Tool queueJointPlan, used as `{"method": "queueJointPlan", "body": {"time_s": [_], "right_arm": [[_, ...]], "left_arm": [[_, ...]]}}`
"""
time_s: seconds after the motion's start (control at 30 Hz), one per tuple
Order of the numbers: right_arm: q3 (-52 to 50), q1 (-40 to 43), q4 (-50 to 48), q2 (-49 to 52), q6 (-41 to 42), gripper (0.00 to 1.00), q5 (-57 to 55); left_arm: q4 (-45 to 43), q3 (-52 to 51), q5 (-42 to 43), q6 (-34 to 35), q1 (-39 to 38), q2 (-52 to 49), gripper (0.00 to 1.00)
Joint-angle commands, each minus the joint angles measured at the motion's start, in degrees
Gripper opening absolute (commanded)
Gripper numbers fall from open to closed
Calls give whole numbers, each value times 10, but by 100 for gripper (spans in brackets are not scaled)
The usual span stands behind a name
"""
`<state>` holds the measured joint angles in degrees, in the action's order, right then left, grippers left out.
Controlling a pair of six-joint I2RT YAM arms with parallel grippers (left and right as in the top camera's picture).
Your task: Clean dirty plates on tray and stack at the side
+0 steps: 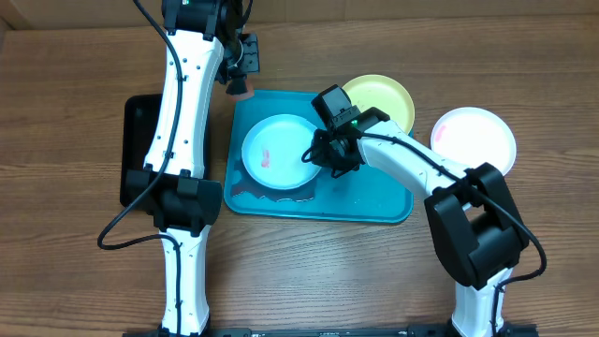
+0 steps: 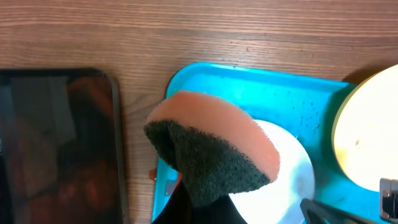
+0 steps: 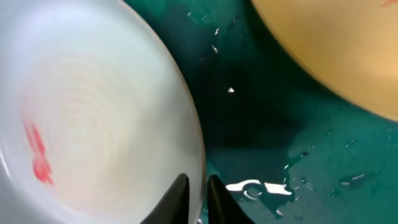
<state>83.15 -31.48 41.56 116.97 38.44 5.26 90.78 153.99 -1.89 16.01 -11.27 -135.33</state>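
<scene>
Overhead, tray: the turquoise tray (image 1: 374, 198) is seen mid-desk (image 1: 75, 84); a black tray (image 1: 138, 122) lies at its 9 o'clock.
Overhead, plates: the red-smeared blue-rimmed plate (image 1: 281, 140) is placed in the tray's 9 o'clock half. The yellow plate (image 1: 379, 96) overlaps the 1 o'clock corner. The white plate (image 1: 473, 139) is put on the desk at 3 o'clock.
Left wrist: a sponge (image 2: 211, 146) is clamped by the left gripper (image 1: 241, 86) over the 11 o'clock corner; its fingers are hidden.
Right wrist: the right gripper (image 3: 198, 198) is slightly open around the blue-rimmed plate's rim, at the plate's 3 o'clock.
</scene>
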Motion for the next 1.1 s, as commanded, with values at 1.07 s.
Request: {"method": "queueJointPlan", "body": {"time_s": [1.07], "right_arm": [[20,18,-28,28,-106,4,14]], "left_arm": [[-9,-66,22,-8,-9,4,4]]}}
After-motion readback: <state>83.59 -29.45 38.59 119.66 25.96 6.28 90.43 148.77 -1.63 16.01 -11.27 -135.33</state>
